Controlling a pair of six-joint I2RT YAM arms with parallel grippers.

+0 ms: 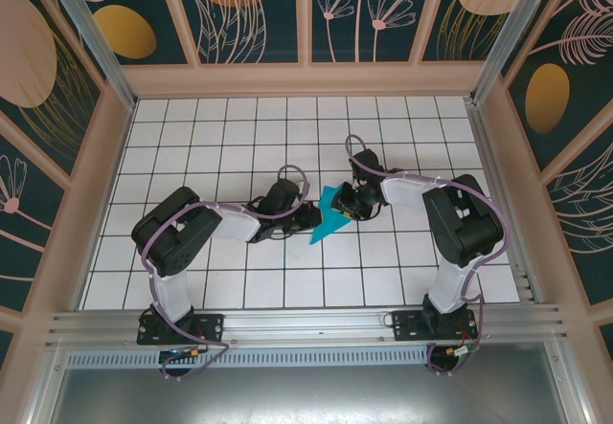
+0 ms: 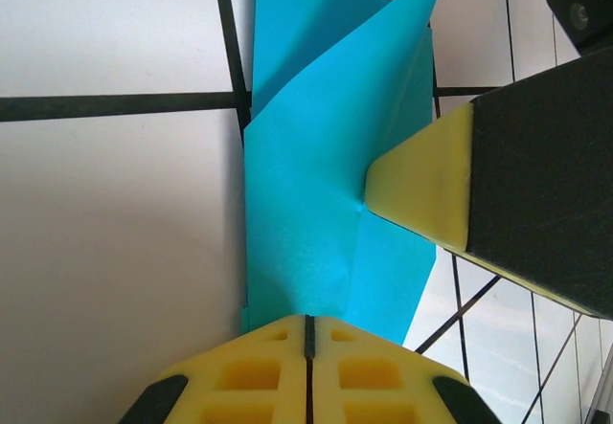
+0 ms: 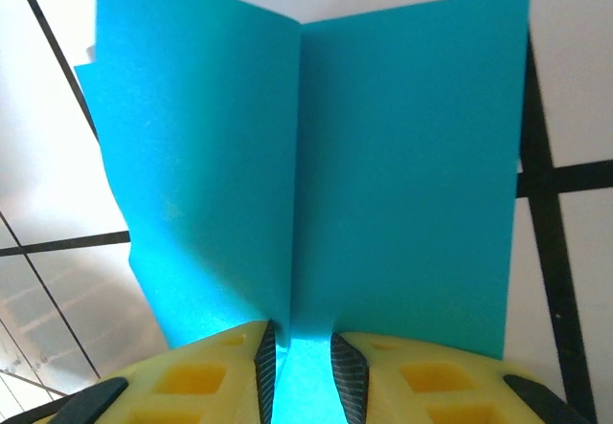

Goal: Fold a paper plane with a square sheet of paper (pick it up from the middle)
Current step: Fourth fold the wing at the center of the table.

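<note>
Starting at the near edge, both arms are sitting on the metal rail (image 1: 306,321) and bending inward, so they're meeting over the middle of the white grid table (image 1: 192,127). The left gripper (image 2: 306,333) is coming in from the left, and its yellow jaws are pressing fully together. The bottom end of the blue paper (image 2: 316,185) is running right in between them, so it's pinching the paper there. From that wrist camera the paper is rising away from the fingers as a creased, partly folded strip with a loose flap leaning off to the right. One yellow fingertip (image 2: 421,189) of the other arm is poking into the paper's right side and making a tiny dimple. The right gripper (image 3: 303,347) is reaching in from the opposite side. Its jaws are standing just a slim gap apart, with the paper's centre crease sitting in that gap and the two halves fanning out like an open book, so it's straddling the fold rather than squeezing it flat. From above, the paper is showing as a small pointed cyan shape right between the two grippers, its tip aiming toward the near side. Further back, the bare tiles are stretching out to the dark walls with leaf patterns (image 1: 249,12).
</note>
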